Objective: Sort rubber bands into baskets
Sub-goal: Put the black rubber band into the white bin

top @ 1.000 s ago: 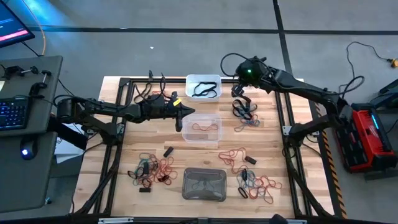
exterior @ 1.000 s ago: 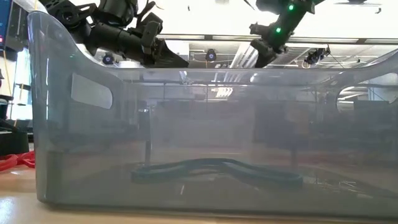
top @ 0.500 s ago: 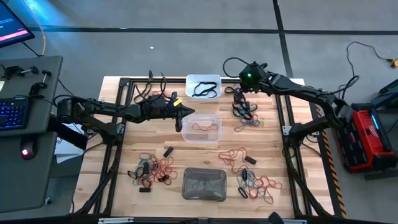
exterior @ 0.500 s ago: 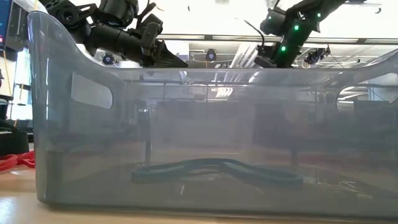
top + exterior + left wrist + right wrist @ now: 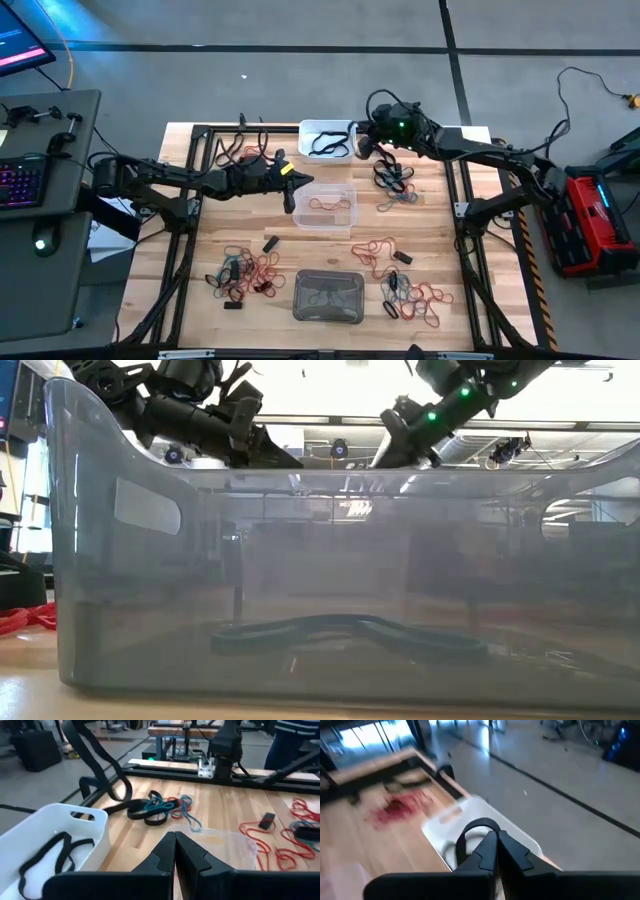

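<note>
The white basket [image 5: 327, 140] stands at the table's far edge with a black rubber band [image 5: 50, 854] in it. The clear basket [image 5: 325, 208] at mid-table holds red bands. The grey basket [image 5: 328, 297] at the near edge holds a dark band [image 5: 340, 630]. My right gripper [image 5: 360, 140] hovers at the white basket's right rim, shut on a black rubber band [image 5: 470, 829]. My left gripper [image 5: 291, 186] is shut and holds nothing; it is above the clear basket's left edge. Loose bands lie in piles at the far right [image 5: 395, 180], near left [image 5: 245, 275] and near right [image 5: 410, 295]. My right gripper pinches the black rubber band between its two shut fingertips, and a short arc of the loop [image 5: 481, 823] stands out past them. The fingers slant down from the table's right toward the white basket [image 5: 480, 815]. The band's long part [image 5: 97, 760] hangs slack beside the basket.
A dark metal frame [image 5: 200, 130] rims the tabletop. Small black blocks [image 5: 270, 243] lie among the bands. Red bands [image 5: 378, 248] are strewn right of centre. Beyond the left edge is a desk with a keyboard [image 5: 20, 185]; a red device [image 5: 585, 215] sits on the floor at right.
My right gripper has moved from above the far-right pile toward the table's left, to the white basket's right rim. It has tipped up from pointing steeply down to nearer level and rolled a little. It has stayed shut on the black band.
</note>
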`<act>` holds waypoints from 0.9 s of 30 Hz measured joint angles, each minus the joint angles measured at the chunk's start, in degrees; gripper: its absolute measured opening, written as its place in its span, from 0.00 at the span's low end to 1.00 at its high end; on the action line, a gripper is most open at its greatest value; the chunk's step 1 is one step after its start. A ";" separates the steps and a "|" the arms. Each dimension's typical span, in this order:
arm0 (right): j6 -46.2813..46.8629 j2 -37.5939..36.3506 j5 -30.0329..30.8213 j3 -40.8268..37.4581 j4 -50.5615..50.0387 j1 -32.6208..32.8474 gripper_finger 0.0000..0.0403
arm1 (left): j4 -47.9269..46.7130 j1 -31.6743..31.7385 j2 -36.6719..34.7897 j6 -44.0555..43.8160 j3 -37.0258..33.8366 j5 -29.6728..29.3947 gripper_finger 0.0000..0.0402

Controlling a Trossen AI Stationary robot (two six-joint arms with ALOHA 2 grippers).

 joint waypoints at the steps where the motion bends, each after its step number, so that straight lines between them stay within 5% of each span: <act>1: 0.45 0.57 0.00 0.03 1.75 0.28 0.00 | 0.64 0.00 0.00 0.02 0.00 -0.02 0.00; 14: 3.71 18.02 -0.10 12.47 9.32 0.77 0.00 | 1.54 0.04 -0.07 1.21 0.00 -0.23 0.00; 27: 5.96 30.92 0.07 19.52 3.76 0.70 0.00 | 1.35 0.00 -0.11 1.57 0.00 -0.21 0.00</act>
